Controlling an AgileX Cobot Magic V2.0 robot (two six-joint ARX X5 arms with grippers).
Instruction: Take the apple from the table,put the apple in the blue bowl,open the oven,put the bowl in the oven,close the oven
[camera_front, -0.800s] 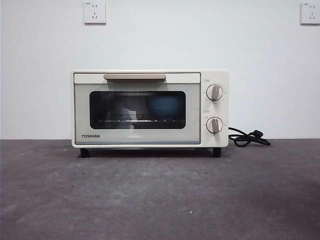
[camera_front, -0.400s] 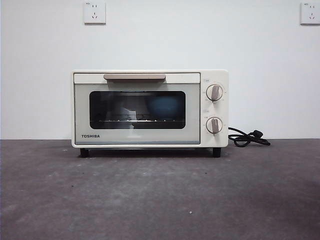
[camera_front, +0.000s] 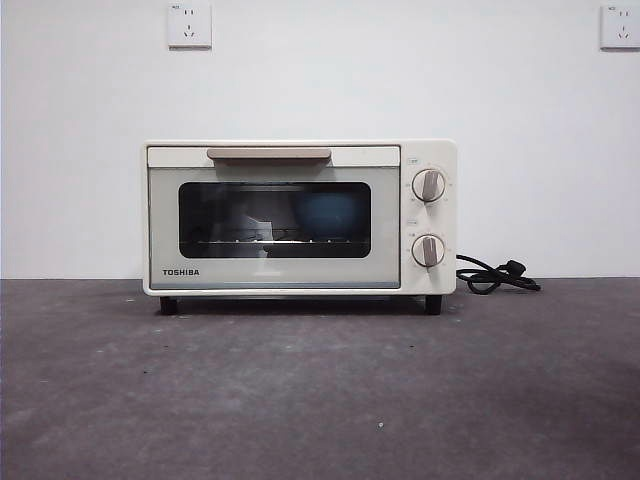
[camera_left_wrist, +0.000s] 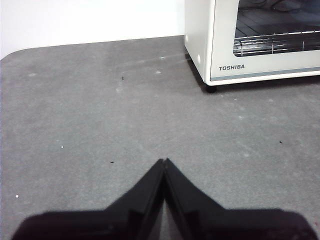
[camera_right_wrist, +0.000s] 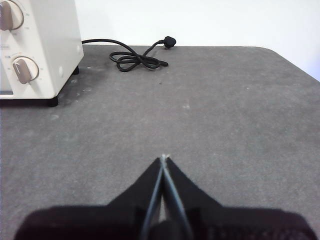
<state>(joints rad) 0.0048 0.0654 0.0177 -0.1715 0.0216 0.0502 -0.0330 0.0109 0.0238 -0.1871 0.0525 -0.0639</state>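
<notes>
Left pincer (camera_left_wrist: 164, 161): jaws pressed together to a point, holding nothing, above bare worktop (camera_left_wrist: 100, 125).
Right pincer (camera_right_wrist: 163, 157): jaws together as well, empty, over open worktop.
Oven from the left pincer: the oven (camera_left_wrist: 250, 45) stands ahead and well apart, off to one side; this view gives its side wall, a foot, the TOSHIBA lettering and the wire rack behind the glass.
Oven from the right pincer: ahead and well apart on the other side; only the knob end shows, with the two knobs (camera_right_wrist: 22, 70), and beyond it the coiled black cord (camera_right_wrist: 137, 60) with its plug.
Front view: neither arm appears; the whole oven faces the camera, door shut, beige handle (camera_front: 269, 154) across the top.
Blue bowl: the blue bowl (camera_front: 330, 215) sits inside on the rack, dim behind the dark glass; only this view shows it.
Apple: cannot be made out in any view.
Wall: two white sockets (camera_front: 190, 25) high behind the oven.
</notes>
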